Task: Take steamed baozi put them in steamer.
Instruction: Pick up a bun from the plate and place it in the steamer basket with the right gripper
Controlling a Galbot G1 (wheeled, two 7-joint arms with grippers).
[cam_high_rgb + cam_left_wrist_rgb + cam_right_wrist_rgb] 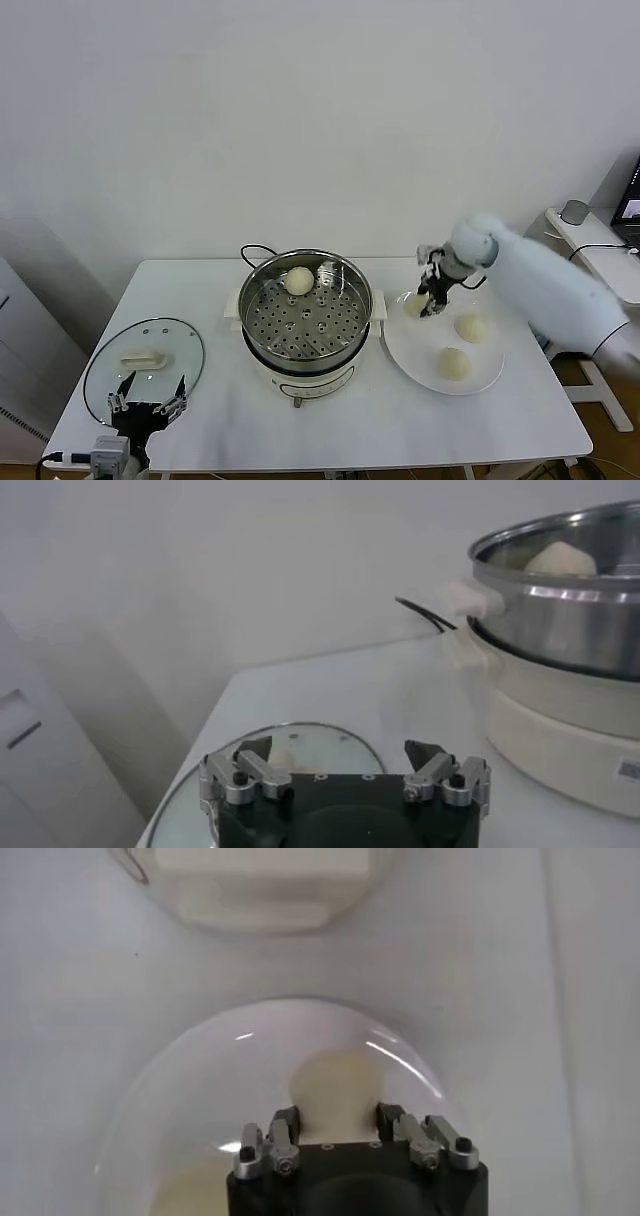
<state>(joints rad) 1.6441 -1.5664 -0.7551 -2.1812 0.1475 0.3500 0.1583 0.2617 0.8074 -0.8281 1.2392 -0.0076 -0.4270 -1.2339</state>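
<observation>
My right hand (432, 303): down at the near-steamer edge of the plate, fingers (284, 1133) closed on both sides of one baozi (336, 1091), grasping it.
My left hand (148, 402): parked at the desk's front left corner over the glass lid, fingers spread wide, holding nothing.
Baozi count: four in all; one in my right hand, two more (471, 326) (454, 363) loose on the plate, one (299, 280) inside the steamer by its back wall.
Baozi look: smooth, pale cream, dome-shaped.
Plate (492, 372): one, flat, round, white, just right of the steamer.
Steamer (345, 325): one, round shiny steel basket with a perforated floor, on a white base with side handles.
Lid (178, 338): one, round clear glass, white handle.
Desk (400, 420): white, smooth top.
Room: plain white wall behind.
</observation>
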